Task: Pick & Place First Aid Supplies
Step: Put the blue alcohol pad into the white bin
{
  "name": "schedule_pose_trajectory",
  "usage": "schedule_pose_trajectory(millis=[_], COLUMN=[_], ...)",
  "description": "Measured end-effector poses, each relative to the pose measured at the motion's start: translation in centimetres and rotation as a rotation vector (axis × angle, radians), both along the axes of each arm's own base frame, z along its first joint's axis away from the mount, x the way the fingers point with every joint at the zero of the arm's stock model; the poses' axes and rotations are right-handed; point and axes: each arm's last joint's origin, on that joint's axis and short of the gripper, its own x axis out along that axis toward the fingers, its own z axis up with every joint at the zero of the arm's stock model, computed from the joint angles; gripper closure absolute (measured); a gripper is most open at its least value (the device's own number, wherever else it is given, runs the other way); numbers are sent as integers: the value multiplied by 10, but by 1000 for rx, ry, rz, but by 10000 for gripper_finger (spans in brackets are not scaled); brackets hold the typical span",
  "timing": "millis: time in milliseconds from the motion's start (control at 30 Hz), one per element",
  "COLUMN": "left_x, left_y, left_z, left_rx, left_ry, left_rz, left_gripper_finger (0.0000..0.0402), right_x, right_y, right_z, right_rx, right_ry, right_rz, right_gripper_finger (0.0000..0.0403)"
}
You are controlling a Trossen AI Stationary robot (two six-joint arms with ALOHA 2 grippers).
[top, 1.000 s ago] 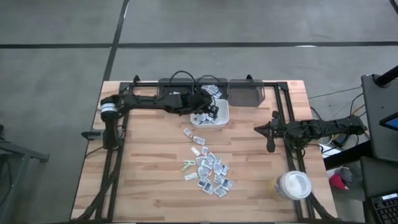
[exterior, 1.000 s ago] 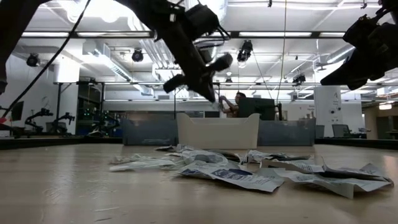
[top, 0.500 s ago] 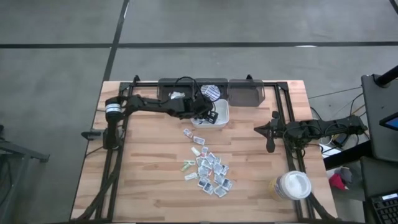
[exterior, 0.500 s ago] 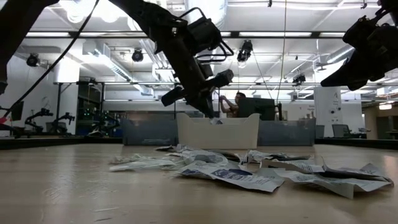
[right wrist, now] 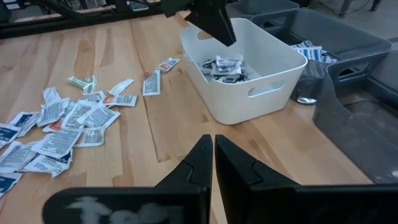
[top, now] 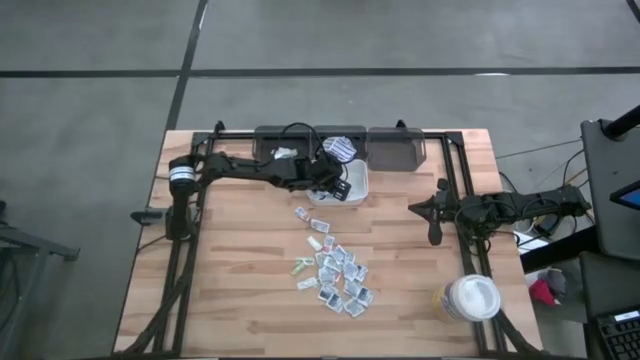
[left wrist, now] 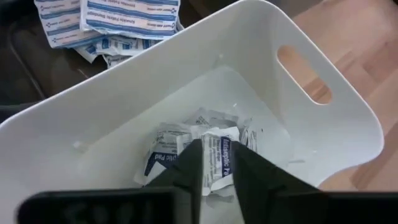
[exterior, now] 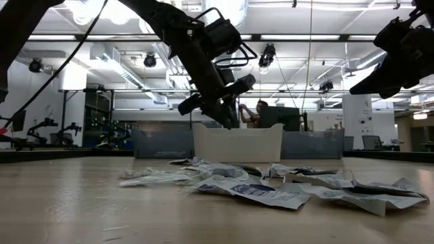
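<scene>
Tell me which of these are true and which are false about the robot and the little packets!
1. The left gripper is over the white bin. True.
2. The white bin is empty. False: packets already lie in it.
3. A bunch of little packets lies on the wooden table. True.
4. The right gripper is picking up a packet. False: it is shut on nothing and waits at the right side of the table, away from the packets.
5. The white round tub sits inside the white bin. False: it stands near the table's right front corner.
</scene>
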Motion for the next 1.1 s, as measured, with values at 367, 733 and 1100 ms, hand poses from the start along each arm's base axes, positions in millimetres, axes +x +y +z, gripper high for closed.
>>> schedule_pose_trajectory(millis=[367, 733, 1100], left_x=[7, 11, -4], left_y=[-22, -137, -223], left_z=[16, 15, 7], left_rx=[-181, -109, 152], left_ry=[-84, -6, 72], left_rz=[-252, -743, -1048], left_gripper_finger=[271, 271, 271], right_x=[0, 0, 0], right_y=[0, 0, 0], right_z=[0, 0, 0], right_rx=[0, 0, 0], right_ry=[0, 0, -1], right_rz=[0, 0, 1], right_gripper_finger=[385, 385, 385])
